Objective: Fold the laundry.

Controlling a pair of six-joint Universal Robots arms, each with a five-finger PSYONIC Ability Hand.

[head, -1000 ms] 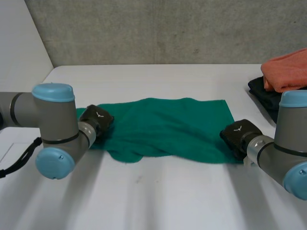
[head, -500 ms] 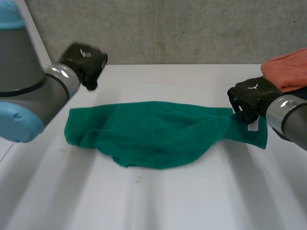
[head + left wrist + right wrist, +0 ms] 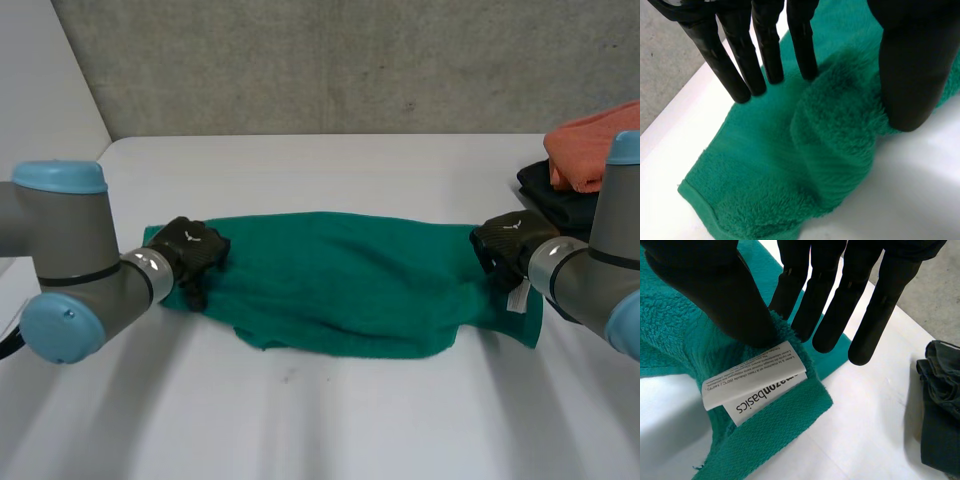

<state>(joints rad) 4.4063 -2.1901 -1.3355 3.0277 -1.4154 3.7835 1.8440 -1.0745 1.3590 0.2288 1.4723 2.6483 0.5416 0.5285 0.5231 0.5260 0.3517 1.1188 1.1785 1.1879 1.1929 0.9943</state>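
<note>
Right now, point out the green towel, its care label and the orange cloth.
green towel [image 3: 340,280], head view, its middle
care label [image 3: 755,379], right wrist view, centre of the white tag
orange cloth [image 3: 580,150], head view, its top fold

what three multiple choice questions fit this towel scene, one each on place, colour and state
1. Where is the white label? A) beside the right hand's thumb B) mid-towel C) on the far wall
2. What colour is the cloth atop the dark pile? A) blue B) orange C) white
3. What is the right hand doing? A) hovering open B) gripping the dark pile C) pinching the green towel's end
Answers: 1 A, the label lies by its thumb; 2 B, orange shows above the dark fabric; 3 C, thumb and fingers close on the towel's edge.
</note>
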